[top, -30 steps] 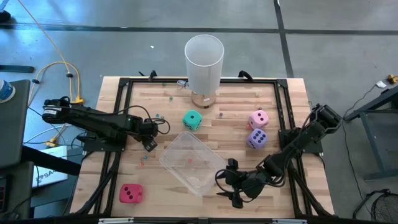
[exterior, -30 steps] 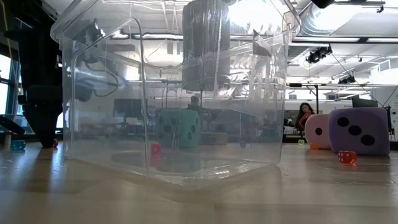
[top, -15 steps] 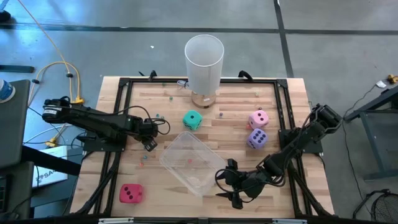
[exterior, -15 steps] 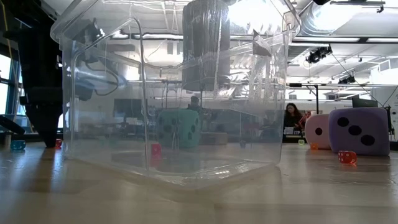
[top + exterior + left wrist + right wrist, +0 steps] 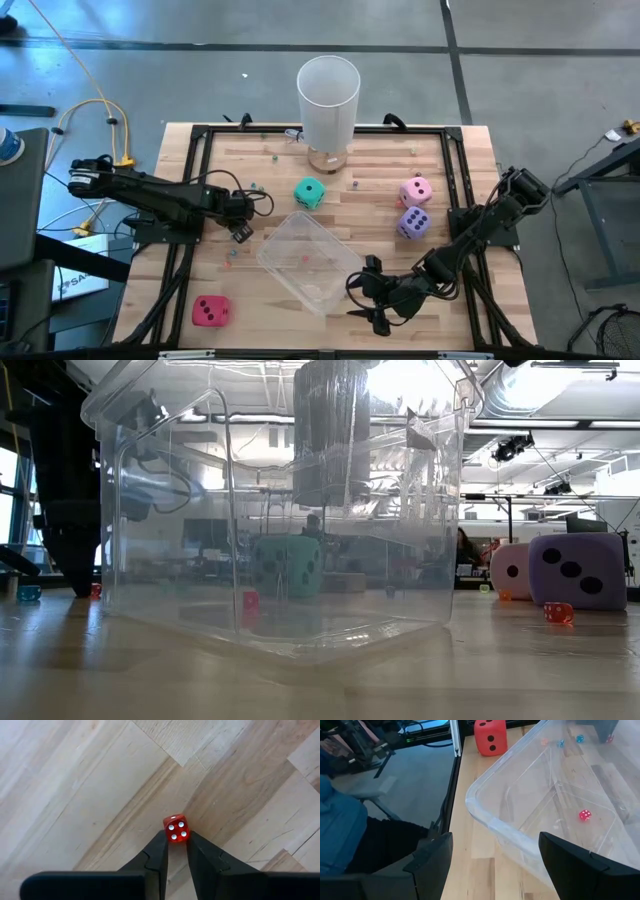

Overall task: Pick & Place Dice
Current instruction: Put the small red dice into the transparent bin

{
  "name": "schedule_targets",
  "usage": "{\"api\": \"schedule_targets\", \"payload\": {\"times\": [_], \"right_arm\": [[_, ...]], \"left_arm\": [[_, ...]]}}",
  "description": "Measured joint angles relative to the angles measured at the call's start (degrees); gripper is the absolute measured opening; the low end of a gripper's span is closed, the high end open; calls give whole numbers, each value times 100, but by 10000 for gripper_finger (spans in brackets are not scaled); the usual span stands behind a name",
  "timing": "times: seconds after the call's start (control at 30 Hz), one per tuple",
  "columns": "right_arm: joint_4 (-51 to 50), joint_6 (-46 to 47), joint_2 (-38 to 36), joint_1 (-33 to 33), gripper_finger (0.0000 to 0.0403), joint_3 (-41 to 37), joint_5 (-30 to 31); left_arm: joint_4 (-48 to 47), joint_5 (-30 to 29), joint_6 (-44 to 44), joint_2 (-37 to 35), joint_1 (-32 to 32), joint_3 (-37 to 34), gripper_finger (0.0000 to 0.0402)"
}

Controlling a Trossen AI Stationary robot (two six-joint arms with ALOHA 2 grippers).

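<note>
Wooden desk (image 5: 450,300) carrying clear plastic tub (image 5: 305,260). Left claw (image 5: 176,839) pinching tiny red die (image 5: 175,828) against desk, gripping for lift. Right claw (image 5: 492,851) waiting spread at tub rim. Foam dice lying loose: red (image 5: 210,311), teal-green (image 5: 309,192), pink (image 5: 416,190), purple (image 5: 413,222).

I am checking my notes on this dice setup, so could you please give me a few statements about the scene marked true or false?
1. The left gripper has its fingers closed on a tiny red die. True.
2. The teal-green die lies inside the clear container. False: it sits on the table beside it, toward the white cup.
3. The pink die and purple die sit next to each other. True.
4. The right gripper holds the big red die. False: its fingers are open at the container's rim, holding nothing.
</note>
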Motion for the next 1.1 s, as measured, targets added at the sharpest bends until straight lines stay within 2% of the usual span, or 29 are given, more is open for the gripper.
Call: {"api": "schedule_targets", "payload": {"times": [0.23,0.73,0.9,1.1], "right_arm": [[0,-40,0,-15,286,0,2],[-4,-290,0,-15,286,0,1],[-4,-343,0,-15,286,0,2],[64,-276,0,-10,286,0,18]], "left_arm": [[62,89,18,-538,4,-24,55],[221,334,786,-2597,4,-4,55],[1112,329,1508,-3061,-142,-2,55],[3036,536,2850,-2997,-766,10,55]]}}
